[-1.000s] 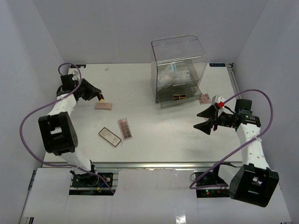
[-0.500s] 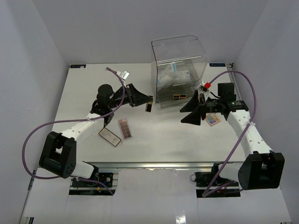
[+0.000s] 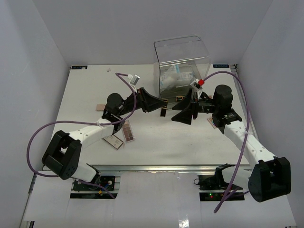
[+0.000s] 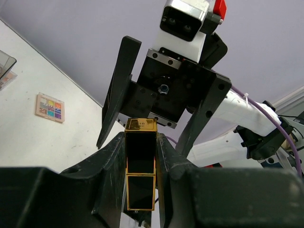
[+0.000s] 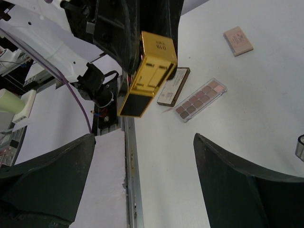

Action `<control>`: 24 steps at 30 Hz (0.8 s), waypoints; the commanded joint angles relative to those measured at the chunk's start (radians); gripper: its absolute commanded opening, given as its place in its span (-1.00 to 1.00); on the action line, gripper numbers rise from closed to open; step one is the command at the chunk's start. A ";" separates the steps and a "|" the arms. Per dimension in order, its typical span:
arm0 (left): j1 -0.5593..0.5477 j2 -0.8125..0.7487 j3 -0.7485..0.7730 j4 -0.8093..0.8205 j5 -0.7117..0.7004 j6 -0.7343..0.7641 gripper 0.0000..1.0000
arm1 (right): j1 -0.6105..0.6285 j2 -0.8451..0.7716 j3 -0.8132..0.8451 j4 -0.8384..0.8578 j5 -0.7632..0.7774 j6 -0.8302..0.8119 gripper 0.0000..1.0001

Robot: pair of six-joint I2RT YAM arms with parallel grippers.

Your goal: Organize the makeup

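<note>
While the left claw (image 4: 141, 142) is clamped on a lipstick (image 4: 141, 166) and holds it up off the worktop (image 3: 156, 137), the right claw (image 5: 142, 142) sits straight opposite with its jaws spread wide and nothing in them. Looks like a handover to me. The gold end of the tube pokes out past the left fingers, so I'd bring the right claw in until that free end is well between its jaws. Then close on the flat sides, not the corners, and only let go on the left once the right has it square.

Count-wise: two lipsticks and five palettes. The pink palette (image 5: 238, 40), long brown palette (image 5: 200, 99) and dark-framed palette (image 5: 173, 85) lie flat on the worktop behind the left claw, near its arm. The multicoloured palette (image 4: 49, 107) lies off to one side of the right claw. Behind both claws, the clear box (image 3: 183, 61) has white-blue sachets (image 3: 176, 75) inside, but I can't count those.
</note>
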 commanded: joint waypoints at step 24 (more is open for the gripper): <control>-0.083 0.108 0.121 0.073 -0.043 -0.018 -0.91 | 0.035 0.068 -0.019 0.310 0.037 0.210 -0.08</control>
